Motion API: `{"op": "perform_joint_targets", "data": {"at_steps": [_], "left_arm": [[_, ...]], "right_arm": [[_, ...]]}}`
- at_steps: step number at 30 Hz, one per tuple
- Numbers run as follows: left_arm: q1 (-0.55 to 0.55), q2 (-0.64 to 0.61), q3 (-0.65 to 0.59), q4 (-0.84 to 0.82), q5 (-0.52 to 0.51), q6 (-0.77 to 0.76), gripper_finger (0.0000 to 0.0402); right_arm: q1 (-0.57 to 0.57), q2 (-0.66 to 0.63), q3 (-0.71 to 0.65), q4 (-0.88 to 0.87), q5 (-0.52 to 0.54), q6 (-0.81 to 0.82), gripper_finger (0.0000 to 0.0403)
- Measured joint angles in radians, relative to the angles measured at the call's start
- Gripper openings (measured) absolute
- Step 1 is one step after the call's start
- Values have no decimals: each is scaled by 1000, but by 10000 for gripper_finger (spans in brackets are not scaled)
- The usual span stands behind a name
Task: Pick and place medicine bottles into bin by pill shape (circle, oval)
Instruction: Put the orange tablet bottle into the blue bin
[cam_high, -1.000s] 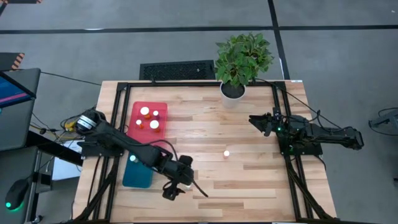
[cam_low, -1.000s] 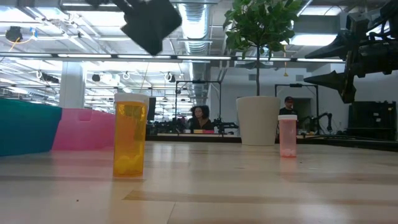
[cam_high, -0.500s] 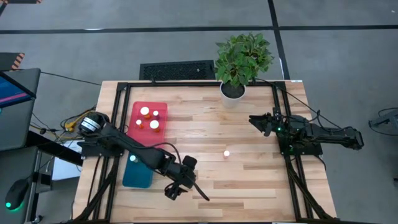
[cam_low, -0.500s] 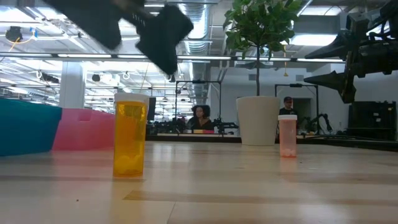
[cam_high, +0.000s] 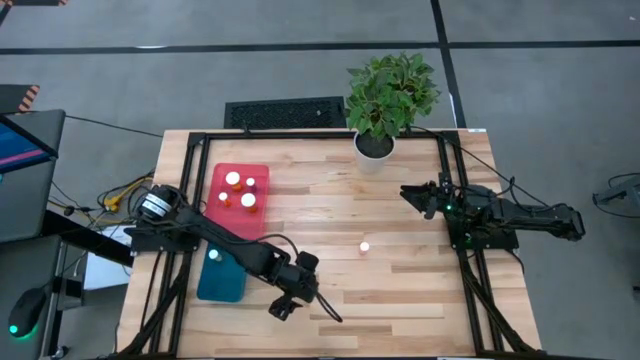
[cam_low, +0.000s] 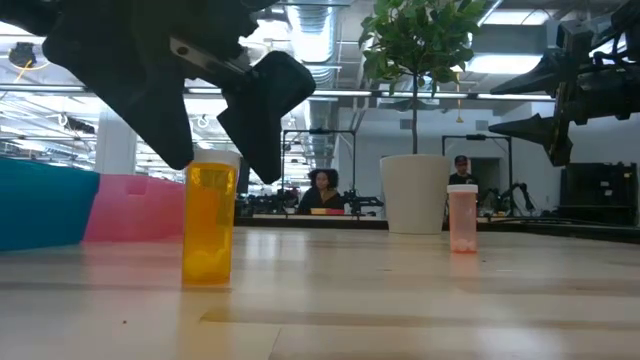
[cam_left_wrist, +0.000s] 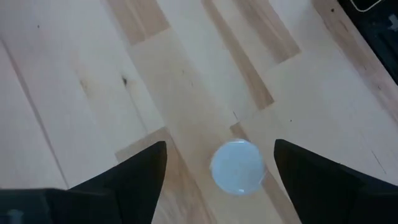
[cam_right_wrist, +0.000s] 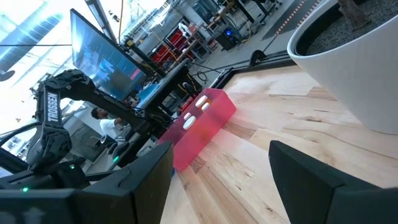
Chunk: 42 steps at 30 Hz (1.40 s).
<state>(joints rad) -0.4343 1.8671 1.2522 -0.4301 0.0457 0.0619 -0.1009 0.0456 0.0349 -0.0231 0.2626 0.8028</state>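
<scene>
Grey concrete floor (cam_high: 560, 90) w/ dark seam lines around the wood-plank table (cam_high: 400, 290). Black mat (cam_high: 285, 112) behind it. Beyond: open lab, exposed ducts (cam_low: 318, 22), strip lights overhead, two ppl seated at benches (cam_low: 322, 190), monitors, possibly more rigs further back.

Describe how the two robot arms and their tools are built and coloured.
Both arms are dark, nearly black, made of jointed segments. The left arm has a round silver-grey joint at its base, with orange and yellow cables beside it. Its left tool has two flat black fingers with angled tips. The right arm carries a small green light, and the right tool has similar black fingers.
</scene>
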Motion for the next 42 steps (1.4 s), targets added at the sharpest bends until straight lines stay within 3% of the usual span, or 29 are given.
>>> {"op": "perform_joint_targets", "data": {"at_steps": [17,23,29,34,42], "left_arm": [[15,0,0,-16,3,21,136],[15,0,0,-19,3,21,113],[15,-21,0,-43,-3,-24,114],[15,-86,0,-159,-82,-129,115],[-19,-302,1,-406,-333,-469,116]], "right_arm": [[0,0,0,-1,0,-11,276],[0,0,0,0,0,-15,276],[0,0,0,-1,0,-16,276],[0,0,0,0,0,-18,276],[0,0,0,3,0,-18,276]]}}
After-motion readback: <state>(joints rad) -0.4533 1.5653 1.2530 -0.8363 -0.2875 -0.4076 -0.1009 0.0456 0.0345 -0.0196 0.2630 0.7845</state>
